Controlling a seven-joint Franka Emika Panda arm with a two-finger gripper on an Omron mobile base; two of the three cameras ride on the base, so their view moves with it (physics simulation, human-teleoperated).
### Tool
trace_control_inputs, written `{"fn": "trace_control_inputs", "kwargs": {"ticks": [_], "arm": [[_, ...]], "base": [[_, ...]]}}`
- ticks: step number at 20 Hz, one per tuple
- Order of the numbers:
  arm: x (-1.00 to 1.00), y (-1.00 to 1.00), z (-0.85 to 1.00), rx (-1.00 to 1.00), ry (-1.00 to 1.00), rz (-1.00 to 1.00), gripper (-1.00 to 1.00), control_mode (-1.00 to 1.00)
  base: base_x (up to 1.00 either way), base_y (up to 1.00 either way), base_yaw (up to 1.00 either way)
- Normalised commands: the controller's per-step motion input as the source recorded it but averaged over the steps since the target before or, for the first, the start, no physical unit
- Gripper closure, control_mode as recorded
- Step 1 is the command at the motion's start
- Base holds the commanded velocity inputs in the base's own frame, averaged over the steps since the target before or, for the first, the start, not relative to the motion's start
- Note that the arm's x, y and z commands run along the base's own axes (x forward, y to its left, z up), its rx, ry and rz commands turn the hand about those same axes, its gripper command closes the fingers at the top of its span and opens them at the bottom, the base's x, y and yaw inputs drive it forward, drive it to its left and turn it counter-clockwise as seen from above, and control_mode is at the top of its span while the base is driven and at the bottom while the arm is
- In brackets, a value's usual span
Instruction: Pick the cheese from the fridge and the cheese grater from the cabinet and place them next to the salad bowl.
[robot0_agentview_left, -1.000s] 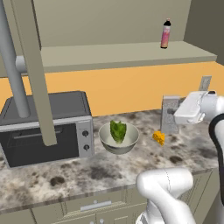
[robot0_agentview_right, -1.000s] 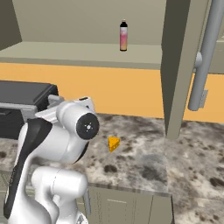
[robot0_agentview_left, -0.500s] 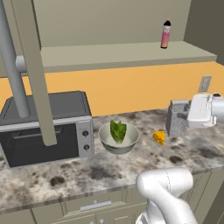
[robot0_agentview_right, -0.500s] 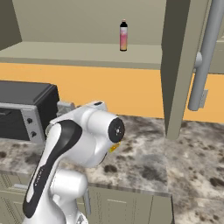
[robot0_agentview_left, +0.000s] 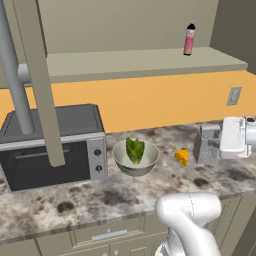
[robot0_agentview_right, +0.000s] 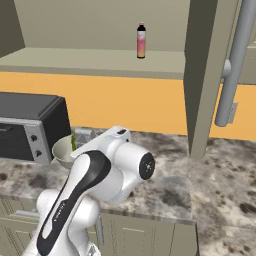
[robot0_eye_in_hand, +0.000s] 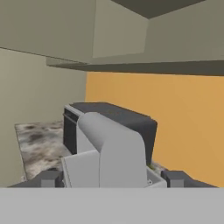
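My gripper (robot0_agentview_left: 209, 145) is shut on the cheese grater (robot0_agentview_left: 206, 143), a grey box grater held low over the counter, just right of the cheese (robot0_agentview_left: 182, 157). Whether the grater touches the counter I cannot tell. The cheese wedge lies right of the salad bowl (robot0_agentview_left: 121, 159), which holds green lettuce. In the hand view the grater (robot0_eye_in_hand: 114, 151) sits between my gripper's (robot0_eye_in_hand: 111, 178) two dark tips, loop handle toward the camera. The cabinet (robot0_agentview_left: 140, 62) stands open above, and its shelf (robot0_agentview_right: 100, 60) runs along the wall. The fridge is out of view.
A dark toaster oven (robot0_agentview_left: 50, 142) stands left of the bowl. A pink bottle (robot0_agentview_left: 189, 38) stands on the cabinet shelf. Open cabinet doors hang at the left (robot0_agentview_left: 37, 75) and at the right (robot0_agentview_right: 205, 75). My own arm (robot0_agentview_right: 105, 175) hides much of the counter.
The hand has turned and come down toward the counter with the grater, ending just right of the cheese. The cheese and bowl have not moved.
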Motion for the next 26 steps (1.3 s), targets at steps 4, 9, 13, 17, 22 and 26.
{"fn": "trace_control_inputs", "kwargs": {"ticks": [4, 9, 13, 17, 22, 26], "arm": [[0.00, -0.02, -0.38, 0.00, -0.01, 0.00, 1.00, -1.00], [0.01, -0.01, -0.36, 0.04, 0.00, 0.03, 1.00, -1.00], [0.04, 0.00, -0.40, 0.07, 0.00, 0.09, 1.00, -1.00], [0.14, 0.00, -0.29, 0.08, 0.00, 0.10, 1.00, -1.00], [0.24, 0.00, -0.17, 0.06, 0.00, 0.08, 1.00, -1.00], [0.32, 0.00, -0.08, 0.03, 0.00, 0.05, 1.00, -1.00]], "base": [[0.00, 0.00, 0.00], [0.00, 0.00, 0.00], [0.00, 0.00, 0.00], [0.00, 0.00, 0.00], [0.00, 0.00, 0.00], [0.00, 0.00, 0.00]]}}
